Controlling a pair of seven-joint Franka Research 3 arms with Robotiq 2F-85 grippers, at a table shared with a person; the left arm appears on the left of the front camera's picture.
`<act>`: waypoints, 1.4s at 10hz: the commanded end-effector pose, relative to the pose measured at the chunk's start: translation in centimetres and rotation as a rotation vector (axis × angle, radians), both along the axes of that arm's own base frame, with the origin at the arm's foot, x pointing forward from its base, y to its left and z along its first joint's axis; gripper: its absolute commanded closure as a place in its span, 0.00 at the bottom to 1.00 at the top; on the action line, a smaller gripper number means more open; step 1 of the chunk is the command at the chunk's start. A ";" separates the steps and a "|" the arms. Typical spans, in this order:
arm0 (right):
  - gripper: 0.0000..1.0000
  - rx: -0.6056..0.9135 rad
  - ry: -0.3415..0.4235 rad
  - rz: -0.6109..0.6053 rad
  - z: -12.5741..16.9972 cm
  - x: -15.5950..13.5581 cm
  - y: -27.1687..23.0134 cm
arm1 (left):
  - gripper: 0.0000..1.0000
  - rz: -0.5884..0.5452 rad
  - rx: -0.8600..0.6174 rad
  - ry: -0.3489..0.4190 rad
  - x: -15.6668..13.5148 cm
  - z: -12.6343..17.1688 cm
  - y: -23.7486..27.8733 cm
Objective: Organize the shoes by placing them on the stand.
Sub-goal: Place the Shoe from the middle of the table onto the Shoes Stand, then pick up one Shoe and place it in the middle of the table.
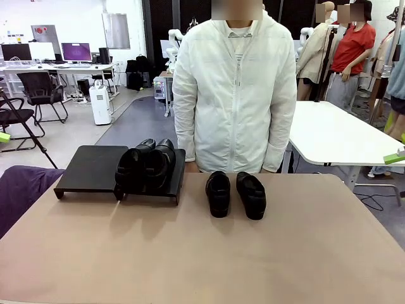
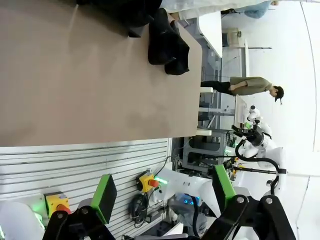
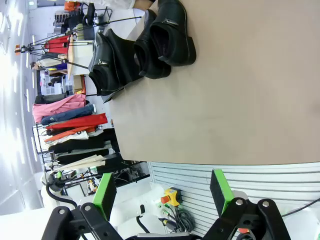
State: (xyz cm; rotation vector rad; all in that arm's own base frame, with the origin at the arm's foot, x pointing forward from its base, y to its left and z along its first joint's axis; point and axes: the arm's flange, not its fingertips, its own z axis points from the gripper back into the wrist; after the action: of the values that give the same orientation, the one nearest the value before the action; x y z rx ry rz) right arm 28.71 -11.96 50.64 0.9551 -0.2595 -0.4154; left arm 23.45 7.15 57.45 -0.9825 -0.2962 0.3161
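Where beneath shoes point(image 1: 145, 166), stand point(image 1: 92, 168) surface unseen.

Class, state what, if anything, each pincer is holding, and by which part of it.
Nothing is held: the left pincer and the right pincer both stand open and empty.

The near stretch of the tan table point(image 1: 190, 253) lies bare right up to the two loose shoes point(image 1: 218, 193), which sit just apart from each other and a little clear of the stand point(image 1: 92, 166). The stand's left section has a bare top; a pair of shoes point(image 1: 144, 168) crowds its right section. The person point(image 1: 234, 95) stands against the far edge, just behind the loose shoes
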 end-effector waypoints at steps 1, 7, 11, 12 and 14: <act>0.00 0.014 -0.027 0.009 0.1 0.1 -0.1 | 0.00 -0.007 -0.021 -0.004 -0.1 0.0 0.2; 0.00 0.000 0.000 0.000 0.0 0.0 0.0 | 0.00 -0.007 -0.021 -0.004 -0.1 0.0 0.2; 0.00 -0.474 0.052 0.137 1.7 11.6 17.7 | 0.00 -0.007 -0.021 -0.004 -0.1 0.0 0.2; 0.00 -0.558 0.063 0.137 0.3 15.5 22.9 | 0.00 -0.007 -0.021 -0.004 -0.1 0.0 0.2; 0.00 -0.736 0.055 0.166 -3.0 20.2 32.7 | 0.00 -0.007 -0.021 -0.004 -0.1 0.0 0.2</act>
State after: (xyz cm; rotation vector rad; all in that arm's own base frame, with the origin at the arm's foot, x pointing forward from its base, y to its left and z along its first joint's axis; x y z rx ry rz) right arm 42.73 20.62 48.02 0.3840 -0.2743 -0.1243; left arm 23.30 7.33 57.37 -0.9851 -0.2878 0.3215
